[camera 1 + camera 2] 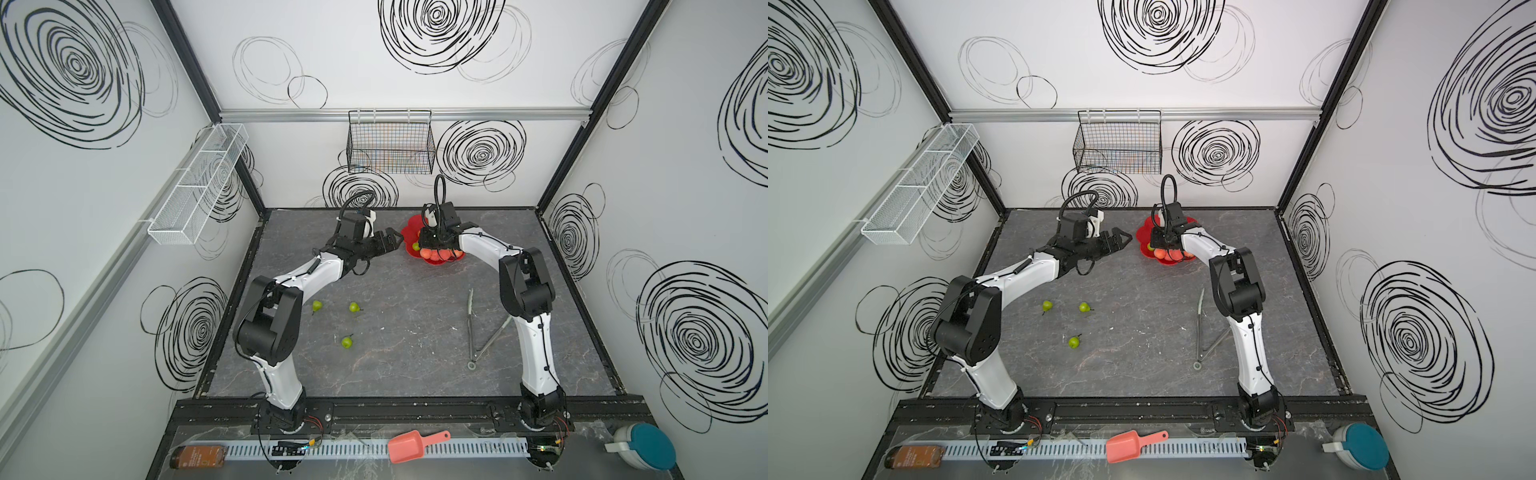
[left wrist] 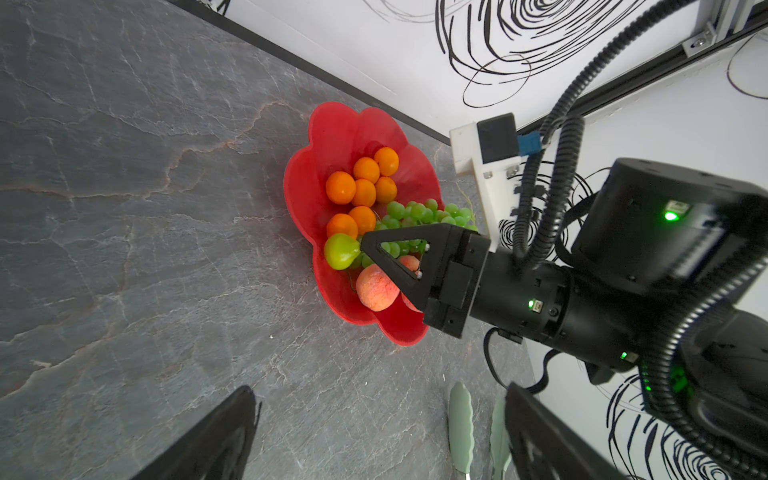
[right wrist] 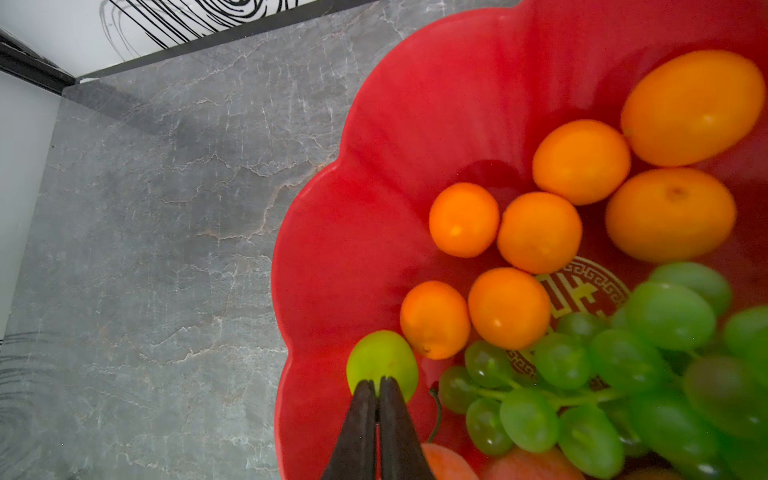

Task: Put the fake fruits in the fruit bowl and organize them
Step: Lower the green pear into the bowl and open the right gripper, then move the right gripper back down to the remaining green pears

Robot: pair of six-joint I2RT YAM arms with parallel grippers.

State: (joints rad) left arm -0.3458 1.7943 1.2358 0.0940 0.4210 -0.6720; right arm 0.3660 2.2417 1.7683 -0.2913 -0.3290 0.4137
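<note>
The red flower-shaped fruit bowl (image 1: 409, 224) (image 2: 332, 124) (image 3: 374, 166) sits at the back of the table. It holds several oranges (image 2: 363, 183) (image 3: 540, 232), green grapes (image 2: 415, 212) (image 3: 623, 365), peaches (image 2: 376, 289) and one green pear (image 3: 382, 361) (image 2: 340, 251). My right gripper (image 3: 379, 380) (image 1: 432, 245) points down into the bowl, its jaws almost touching, its tips just in front of that pear. The pear's stem curls free beside the fingers. Three more pears (image 1: 317, 306) (image 1: 354, 307) (image 1: 346, 342) lie on the table's left. My left gripper (image 2: 374, 436) (image 1: 392, 239) hovers open and empty left of the bowl.
Green-tipped tongs (image 1: 471, 324) (image 2: 459, 424) lie on the table by the right arm. A black wire basket (image 1: 390, 143) and a white mesh basket (image 1: 195, 187) hang on the walls. On the front ledge are a salmon scoop (image 1: 409, 446), a bottle (image 1: 197, 456) and a teal-lidded container (image 1: 642, 446).
</note>
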